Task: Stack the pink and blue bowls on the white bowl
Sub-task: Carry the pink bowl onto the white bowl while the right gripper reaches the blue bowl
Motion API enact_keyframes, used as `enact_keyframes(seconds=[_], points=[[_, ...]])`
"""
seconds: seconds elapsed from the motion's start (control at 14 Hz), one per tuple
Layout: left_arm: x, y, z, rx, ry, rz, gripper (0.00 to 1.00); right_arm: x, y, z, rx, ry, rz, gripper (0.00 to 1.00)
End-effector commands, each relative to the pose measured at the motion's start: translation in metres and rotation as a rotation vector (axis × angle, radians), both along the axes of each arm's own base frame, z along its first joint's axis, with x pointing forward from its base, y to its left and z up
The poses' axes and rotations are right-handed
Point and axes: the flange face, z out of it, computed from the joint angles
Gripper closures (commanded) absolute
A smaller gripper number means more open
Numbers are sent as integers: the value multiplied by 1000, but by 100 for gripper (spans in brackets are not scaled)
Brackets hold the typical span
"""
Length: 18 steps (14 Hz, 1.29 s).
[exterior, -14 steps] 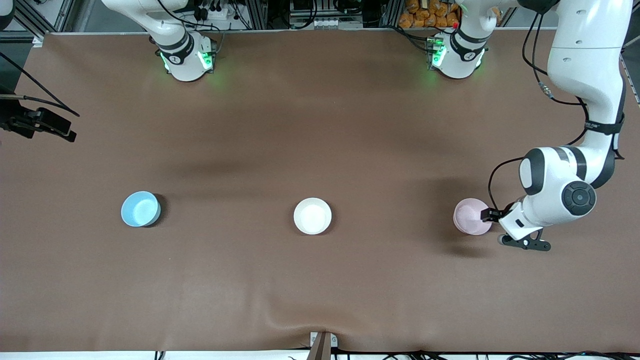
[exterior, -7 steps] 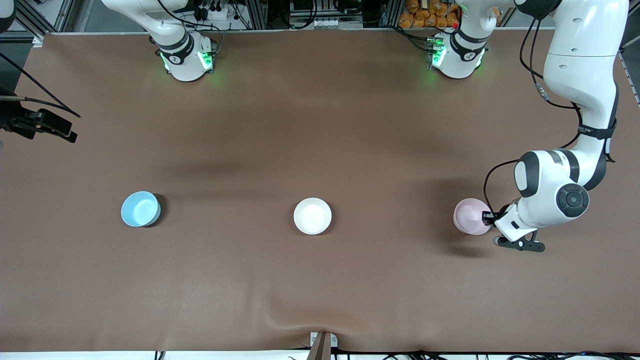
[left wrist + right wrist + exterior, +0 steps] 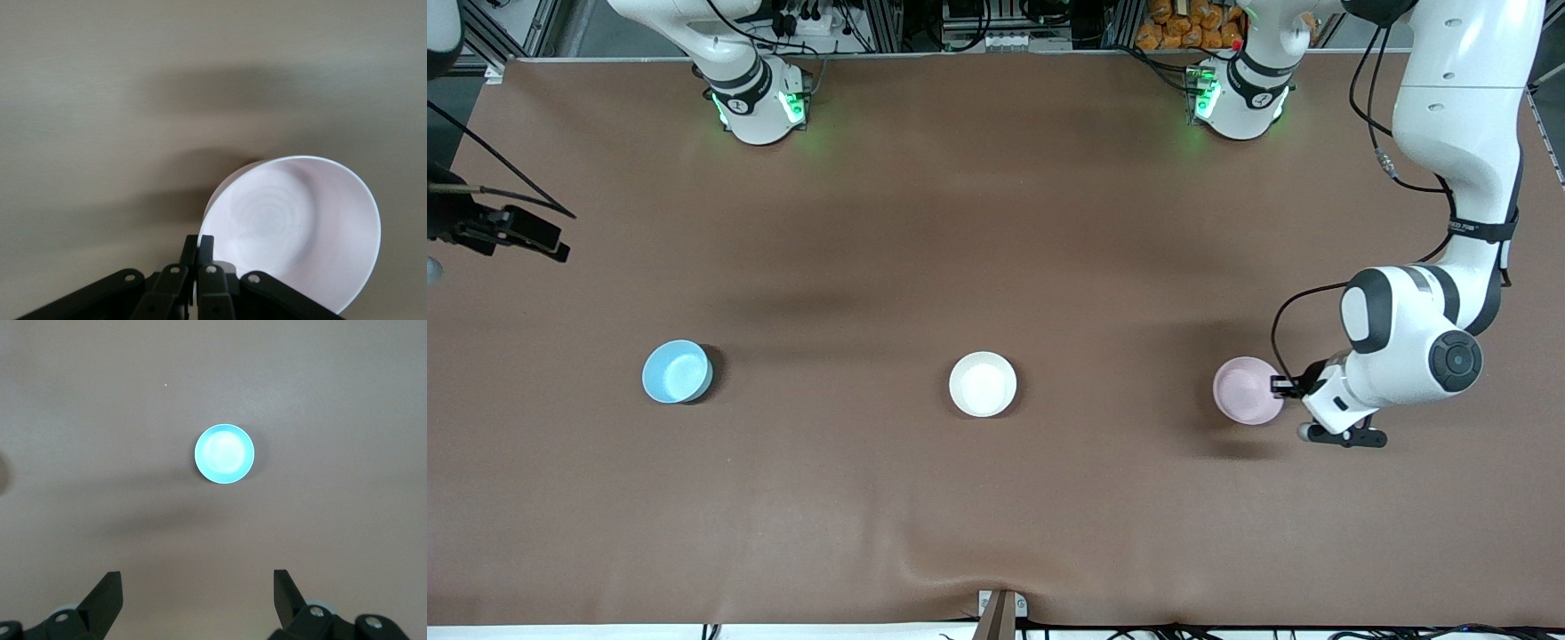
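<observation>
While left gripper (image 3: pixel 1282 388) grips rim, pink bowl (image 3: pixel 1247 390) shifted toward white bowl (image 3: pixel 983 383).

From my front camera the right claw (image 3: pixel 436 267) is cut off at the picture's edge, so I see only its dark camera mount and a blurred tip there; in the right wrist view its two fingers (image 3: pixel 107 600) run off the frame's lower edge. In the left wrist view the left claw (image 3: pixel 197 250) covers the pinched stretch of the pink bowl (image 3: pixel 293 227) rim, and the bowl's lowest part is cropped. In the front view the left arm's wrist hides most of that claw.
</observation>
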Motion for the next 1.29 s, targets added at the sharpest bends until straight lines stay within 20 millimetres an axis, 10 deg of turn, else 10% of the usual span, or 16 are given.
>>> enact_keyframes(seconds=[0.0, 0.5, 1.21], points=[[6, -58, 35, -49, 10, 52, 100, 10, -2, -18, -21, 17, -16, 0], [-18, -228, 78, -103, 22, 181, 100, 15, -13, -71, -23, 15, -31, 0], [-49, -356, 62, -91, 34, 261, 100, 40, -34, -143, -29, 83, -62, 0]])
